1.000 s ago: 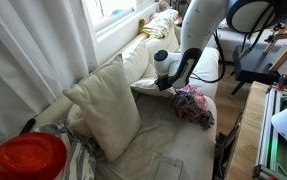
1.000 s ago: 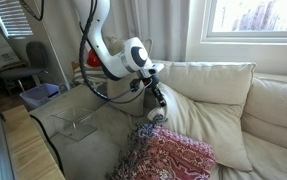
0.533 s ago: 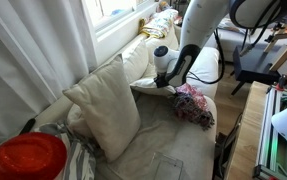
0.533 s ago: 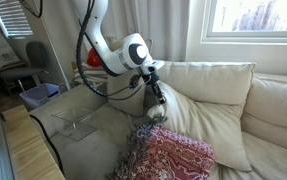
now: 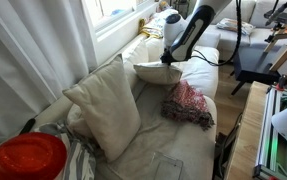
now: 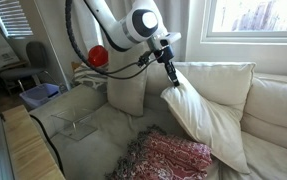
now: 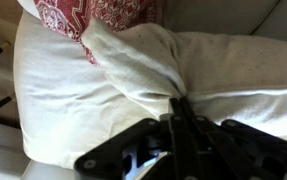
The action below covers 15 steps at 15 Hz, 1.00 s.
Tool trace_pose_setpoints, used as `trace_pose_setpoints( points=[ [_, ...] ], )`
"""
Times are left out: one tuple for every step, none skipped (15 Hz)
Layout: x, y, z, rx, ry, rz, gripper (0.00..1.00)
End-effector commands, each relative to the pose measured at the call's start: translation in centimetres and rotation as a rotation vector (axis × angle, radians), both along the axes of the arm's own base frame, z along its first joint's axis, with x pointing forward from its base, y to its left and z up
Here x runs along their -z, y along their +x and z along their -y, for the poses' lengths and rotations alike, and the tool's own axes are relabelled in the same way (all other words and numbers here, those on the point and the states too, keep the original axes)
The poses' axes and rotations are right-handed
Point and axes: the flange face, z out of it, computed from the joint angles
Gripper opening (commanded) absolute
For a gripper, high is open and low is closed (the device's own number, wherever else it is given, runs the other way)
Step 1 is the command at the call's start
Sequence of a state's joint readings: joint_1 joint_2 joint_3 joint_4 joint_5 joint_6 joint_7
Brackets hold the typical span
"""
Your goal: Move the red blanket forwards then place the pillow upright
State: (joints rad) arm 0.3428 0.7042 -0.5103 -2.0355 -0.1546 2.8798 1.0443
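Just behind the red-and-pink patterned fabric blanket (image 6: 169, 156), which lies near the front of the beige sofa seat (image 6: 103, 142), the tool (image 6: 170, 80) is clenched on a corner of the plain cream square fabric pillow (image 6: 211, 118), holding that corner raised, likely to tip it upright.

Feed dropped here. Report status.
Pincer shut on pillow corner. Pillow raised, tilted. Red blanket on seat beside it. Nothing blocking.

We see a plain cream pillow (image 6: 211, 118) and a red blanket (image 6: 173, 158) whose red and pink fabric carries a fine pale white pattern. We also see a dull beige sofa (image 6: 105, 142) and a shiny red-orange round object (image 5: 25, 160).
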Motion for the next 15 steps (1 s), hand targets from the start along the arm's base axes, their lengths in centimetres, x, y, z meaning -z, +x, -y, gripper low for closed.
trace_pose_setpoints(
  points=[
    [-5.9,-1.1,2.4,0.087,0.062,0.064,0.01],
    [-7.5,-1.2,2.9,0.118,0.087,0.099,0.01],
    [-8.8,-1.1,3.3,0.144,0.102,0.129,0.01],
    [-10.3,-1.2,3.7,0.17,0.119,0.163,0.01],
    [-11.5,-1.1,4.1,0.194,0.129,0.191,0.01],
    [-12.6,-1.1,4.4,0.216,0.14,0.219,0.01],
    [-13.7,-1.0,4.6,0.237,0.155,0.251,0.01],
    [-14.5,-0.9,4.7,0.258,0.166,0.277,0.01],
    [-15.2,-0.6,4.7,0.279,0.173,0.317,0.01],
    [-16.0,-0.5,4.5,0.298,0.185,0.343,0.01],
    [-16.6,-0.4,4.3,0.321,0.192,0.363,0.01],
    [-17.1,-0.3,4.1,0.344,0.197,0.383,0.01],
    [-17.7,-0.3,3.9,0.37,0.203,0.402,0.01],
    [-18.2,-0.3,3.8,0.395,0.21,0.418,0.01],
    [-18.8,-0.3,3.8,0.414,0.216,0.44,0.01]
  ],
)
